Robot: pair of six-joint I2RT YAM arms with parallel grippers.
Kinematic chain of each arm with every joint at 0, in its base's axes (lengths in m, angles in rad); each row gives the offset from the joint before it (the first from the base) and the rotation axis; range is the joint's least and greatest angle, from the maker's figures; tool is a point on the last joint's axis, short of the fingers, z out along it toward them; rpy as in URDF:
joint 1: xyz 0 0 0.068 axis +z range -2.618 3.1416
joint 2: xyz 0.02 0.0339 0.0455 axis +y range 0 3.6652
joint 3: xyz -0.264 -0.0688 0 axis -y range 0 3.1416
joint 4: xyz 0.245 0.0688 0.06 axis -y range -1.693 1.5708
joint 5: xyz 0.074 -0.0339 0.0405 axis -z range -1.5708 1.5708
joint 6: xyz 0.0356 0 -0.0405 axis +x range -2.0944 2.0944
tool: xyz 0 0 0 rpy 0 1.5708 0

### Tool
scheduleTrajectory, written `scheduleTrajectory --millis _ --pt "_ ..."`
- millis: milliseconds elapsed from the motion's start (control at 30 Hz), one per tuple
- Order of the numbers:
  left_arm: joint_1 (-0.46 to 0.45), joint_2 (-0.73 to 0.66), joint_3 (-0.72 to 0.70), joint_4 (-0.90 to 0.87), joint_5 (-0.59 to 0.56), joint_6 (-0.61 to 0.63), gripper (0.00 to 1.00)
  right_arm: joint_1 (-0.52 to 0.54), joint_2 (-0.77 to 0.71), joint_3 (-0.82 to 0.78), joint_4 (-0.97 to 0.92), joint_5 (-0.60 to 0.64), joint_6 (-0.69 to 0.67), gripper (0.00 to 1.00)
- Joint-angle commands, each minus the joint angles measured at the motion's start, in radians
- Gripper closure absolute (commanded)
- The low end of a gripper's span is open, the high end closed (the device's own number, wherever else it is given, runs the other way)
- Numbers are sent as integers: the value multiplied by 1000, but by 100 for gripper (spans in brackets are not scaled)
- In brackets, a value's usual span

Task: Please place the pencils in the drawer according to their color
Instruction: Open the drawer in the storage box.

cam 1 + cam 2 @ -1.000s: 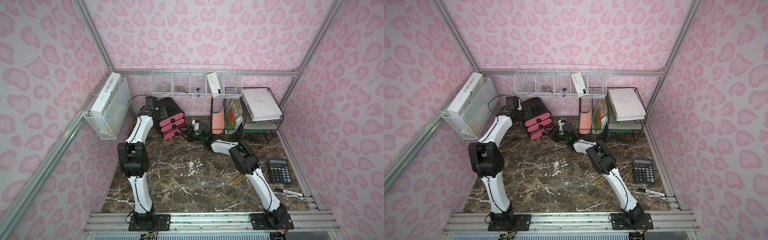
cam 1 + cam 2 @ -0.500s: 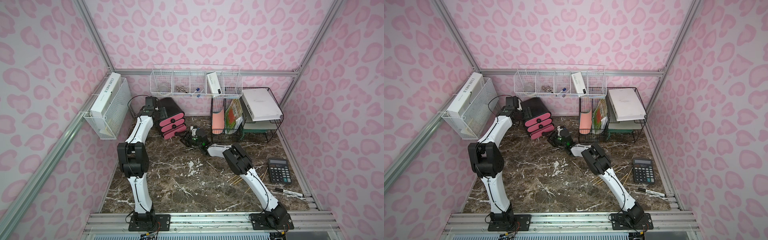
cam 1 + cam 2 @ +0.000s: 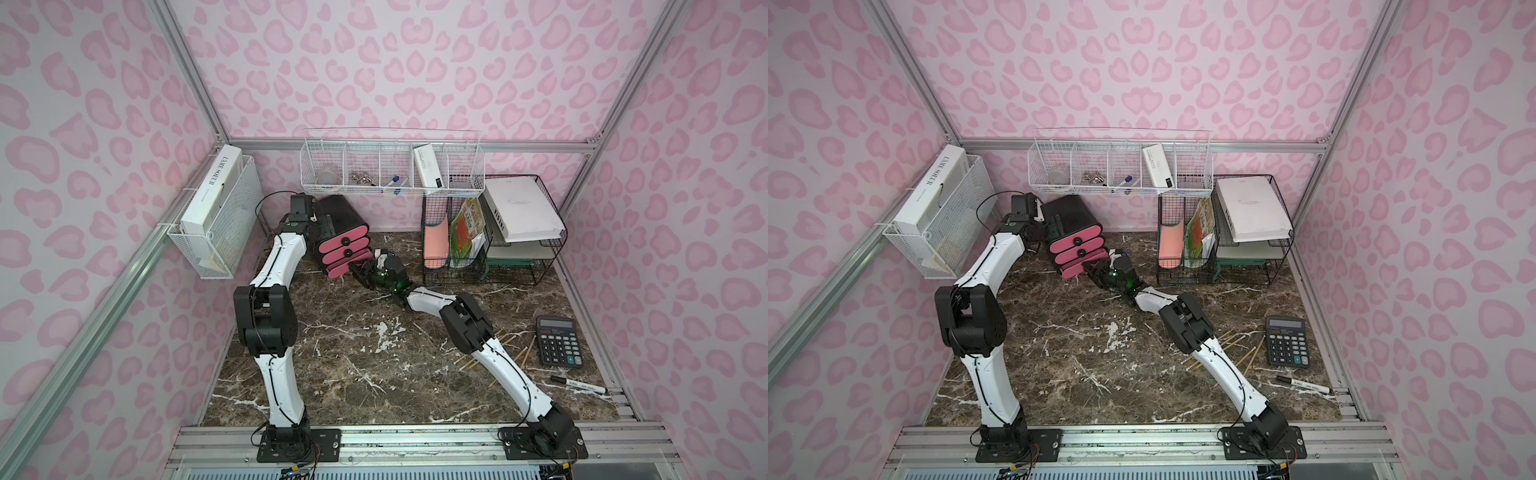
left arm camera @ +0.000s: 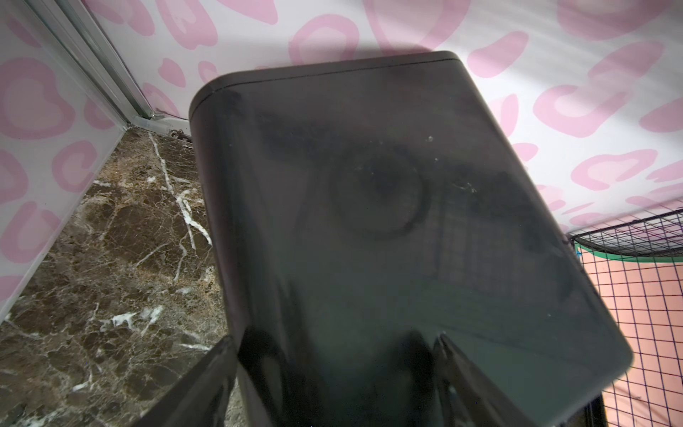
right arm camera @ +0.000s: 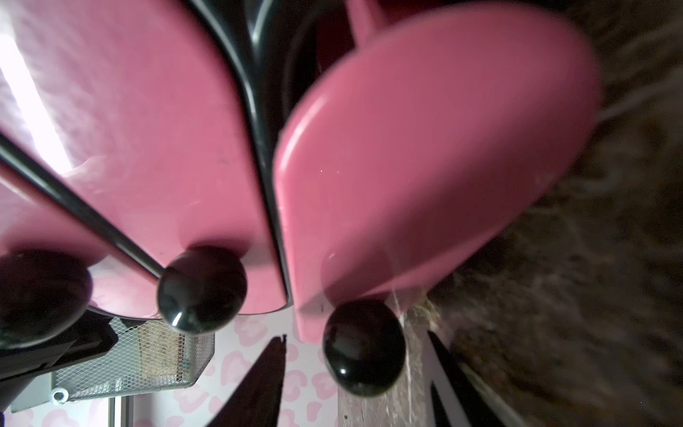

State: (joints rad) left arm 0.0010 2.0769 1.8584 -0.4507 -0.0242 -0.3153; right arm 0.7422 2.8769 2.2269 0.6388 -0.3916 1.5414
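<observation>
The drawer [image 3: 343, 216] is a small black cabinet with three pink fronts, at the back of the table in both top views [image 3: 1075, 243]. Its lowest pink front [image 5: 425, 148] stands a little proud of the other two. My right gripper [image 5: 356, 334] is open, one finger on each side of that front's round black knob [image 5: 364, 347], with a small gap on both sides. My left gripper [image 4: 336, 338] is open, its fingertips resting against the cabinet's glossy black shell [image 4: 369, 222] from the left [image 3: 322, 224]. Several tan pencils [image 3: 500, 345] lie beside my right arm's elbow [image 3: 1229, 343].
A black calculator [image 3: 559, 347] and a white marker [image 3: 579, 384] lie at the right. A black wire file rack [image 3: 490, 232] stands right of the cabinet. A white wire basket [image 3: 390, 166] hangs above it, and another [image 3: 216, 224] hangs on the left wall.
My right arm has moved slightly left at the cabinet's front. The left arm has stayed put.
</observation>
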Motion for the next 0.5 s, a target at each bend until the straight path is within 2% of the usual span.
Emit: scheduleTrajectory --millis 0,467 --pt "-1 34 -28 -356 -13 55 19 1 1 -4 -28 7 -1 56" --pt "-1 37 -30 -352 -14 59 19 -5 -95 -182 74 2 0 75"
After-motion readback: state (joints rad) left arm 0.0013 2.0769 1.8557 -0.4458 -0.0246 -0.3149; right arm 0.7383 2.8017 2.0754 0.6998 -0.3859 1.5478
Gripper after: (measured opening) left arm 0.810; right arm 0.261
